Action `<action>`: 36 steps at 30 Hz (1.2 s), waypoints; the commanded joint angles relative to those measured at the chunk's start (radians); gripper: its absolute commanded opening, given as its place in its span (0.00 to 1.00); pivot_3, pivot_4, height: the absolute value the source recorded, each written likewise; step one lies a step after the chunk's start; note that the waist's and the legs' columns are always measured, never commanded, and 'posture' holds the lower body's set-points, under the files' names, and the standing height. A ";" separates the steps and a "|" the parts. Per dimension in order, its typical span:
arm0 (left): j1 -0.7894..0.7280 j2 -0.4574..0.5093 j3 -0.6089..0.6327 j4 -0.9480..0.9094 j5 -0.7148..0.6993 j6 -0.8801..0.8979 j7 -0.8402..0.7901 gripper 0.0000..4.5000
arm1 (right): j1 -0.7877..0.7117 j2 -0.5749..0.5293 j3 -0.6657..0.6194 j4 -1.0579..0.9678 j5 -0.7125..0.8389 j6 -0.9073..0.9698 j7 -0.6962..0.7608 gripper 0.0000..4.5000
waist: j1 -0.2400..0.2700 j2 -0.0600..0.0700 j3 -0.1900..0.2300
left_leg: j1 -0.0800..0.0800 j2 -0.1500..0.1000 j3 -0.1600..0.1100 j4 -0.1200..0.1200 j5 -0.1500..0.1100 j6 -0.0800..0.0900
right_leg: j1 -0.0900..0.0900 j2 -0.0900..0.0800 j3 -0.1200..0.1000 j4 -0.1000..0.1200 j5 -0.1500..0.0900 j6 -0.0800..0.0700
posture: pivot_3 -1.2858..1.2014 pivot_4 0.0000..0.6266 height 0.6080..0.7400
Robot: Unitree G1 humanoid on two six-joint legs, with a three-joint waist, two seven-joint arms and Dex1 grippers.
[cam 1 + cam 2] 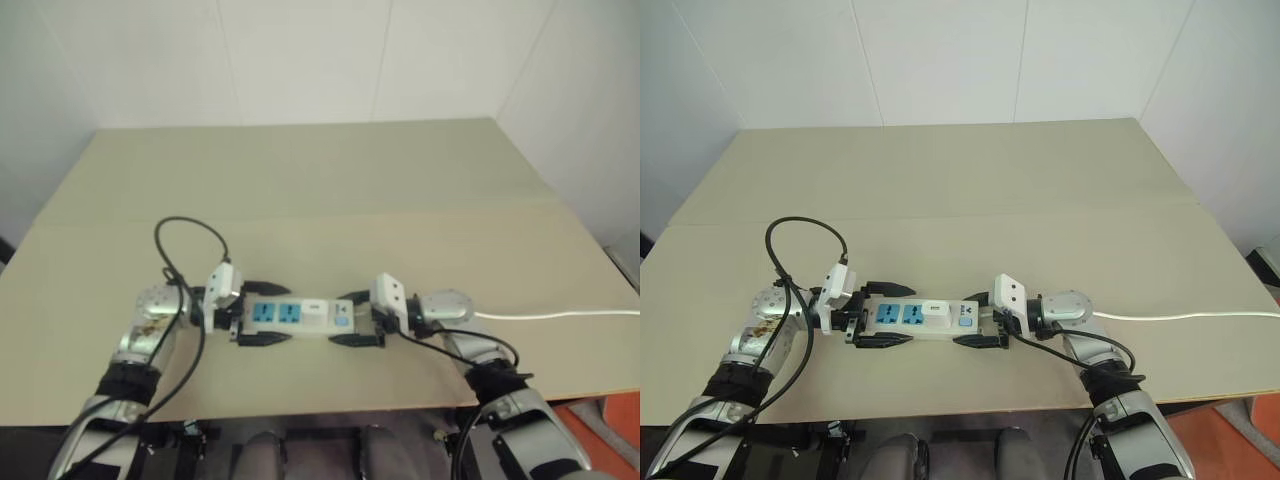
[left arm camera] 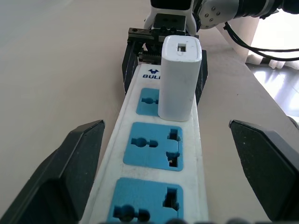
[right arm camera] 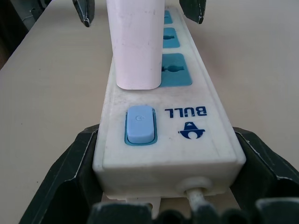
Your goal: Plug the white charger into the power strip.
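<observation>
— Charger position, please?

— White charger (image 2: 180,77) stands upright in the socket nearest the switch (image 3: 139,123) of the power strip (image 1: 915,322), which lies flat near the front edge of the tan surface (image 1: 970,190).

— And the two free sockets?

— Both blue faces on the side away from the switch are bare.

— Right arm?

— It reaches in from the right, forearm low over the surface, wrist bent inward; the right pincer (image 1: 978,319) clamps the switch end of the strip, one black finger on each long side.

— Left arm?

— Mirrored from the left. The left pincer (image 1: 883,314) is spread wide, its fingers (image 2: 77,161) flanking the strip's far end without touching it.

— Cord?

— A thin white cord (image 1: 1185,317) runs off to the right across the surface.
</observation>
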 commanded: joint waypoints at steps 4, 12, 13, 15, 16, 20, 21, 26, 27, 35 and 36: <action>0.011 0.024 0.007 -0.051 -0.018 0.099 -0.032 0.99 | -0.018 0.000 -0.017 0.000 0.019 -0.001 0.026 0.76 | -0.001 0.000 0.000 | 0.000 0.000 0.000 0.000 0.000 0.000 | 0.000 0.000 0.000 0.000 0.000 0.000 | 0.52 0.24 1.00; -0.026 0.114 0.102 -0.197 -0.116 0.233 -0.057 1.00 | -0.053 -0.009 -0.060 0.023 0.032 -0.015 0.031 1.00 | -0.005 -0.005 0.003 | -0.014 0.000 0.000 0.001 0.000 0.000 | -0.014 0.000 0.000 0.001 0.000 0.000 | 0.52 0.24 1.00; -0.032 0.130 0.118 -0.213 -0.127 0.252 -0.053 1.00 | -0.055 -0.023 -0.075 0.008 0.043 -0.009 0.035 1.00 | -0.005 -0.005 0.004 | -0.017 0.000 -0.001 0.001 0.000 0.000 | -0.017 0.000 0.000 0.002 0.000 0.000 | 0.52 0.24 1.00; -0.040 0.165 0.150 -0.240 -0.149 0.289 -0.052 1.00 | -0.054 -0.066 -0.111 -0.035 0.068 0.014 0.045 1.00 | -0.004 -0.005 0.005 | -0.018 0.000 -0.001 0.001 0.000 0.000 | -0.017 0.000 0.000 0.001 0.000 0.000 | 0.52 0.24 1.00; -0.041 0.184 0.164 -0.253 -0.159 0.308 -0.054 1.00 | -0.051 -0.090 -0.130 -0.060 0.084 0.028 0.053 1.00 | -0.004 -0.005 0.007 | -0.018 0.000 -0.001 0.001 0.000 0.000 | -0.017 0.000 0.000 0.000 0.000 0.000 | 0.52 0.24 1.00; -0.020 0.304 0.216 -0.288 -0.177 0.369 -0.087 1.00 | -0.012 -0.223 -0.232 -0.201 0.175 0.116 0.080 1.00 | -0.002 -0.005 0.010 | -0.021 0.000 -0.001 0.001 0.000 0.000 | -0.019 0.000 -0.001 -0.001 0.000 0.000 | 0.52 0.24 1.00; -0.008 0.329 0.232 -0.286 -0.171 0.360 -0.091 1.00 | 0.011 -0.262 -0.260 -0.239 0.196 0.132 0.090 1.00 | -0.001 -0.005 0.010 | -0.021 0.000 -0.001 0.000 0.000 0.000 | -0.019 0.000 -0.001 -0.001 0.000 0.000 | 0.52 0.24 1.00; 0.079 0.448 0.301 -0.309 -0.134 0.335 -0.095 1.00 | 0.146 -0.405 -0.395 -0.355 0.263 0.202 0.083 1.00 | 0.005 -0.005 0.010 | -0.021 0.001 0.000 -0.001 -0.001 0.002 | -0.019 0.000 -0.001 -0.003 -0.002 0.000 | 0.52 0.24 1.00; 0.106 0.476 0.320 -0.319 -0.126 0.329 -0.101 1.00 | 0.176 -0.431 -0.430 -0.366 0.275 0.218 0.074 1.00 | 0.005 -0.005 0.010 | -0.021 0.001 0.000 -0.002 -0.002 0.002 | -0.019 0.000 -0.001 -0.004 -0.002 -0.001 | 0.52 0.24 1.00; 0.336 0.588 0.525 -0.437 -0.139 0.377 -0.091 1.00 | 0.402 -0.546 -0.651 -0.436 0.308 0.255 0.031 1.00 | 0.014 -0.005 0.011 | -0.020 0.001 0.002 -0.002 -0.002 0.002 | -0.019 0.000 -0.001 -0.005 -0.003 -0.001 | 0.52 0.24 1.00; 0.364 0.592 0.548 -0.447 -0.138 0.380 -0.090 1.00 | 0.425 -0.550 -0.672 -0.449 0.312 0.262 0.026 1.00 | 0.014 -0.005 0.011 | -0.020 0.002 0.002 -0.002 -0.002 0.002 | -0.019 0.000 -0.001 -0.005 -0.003 -0.001 | 0.52 0.24 1.00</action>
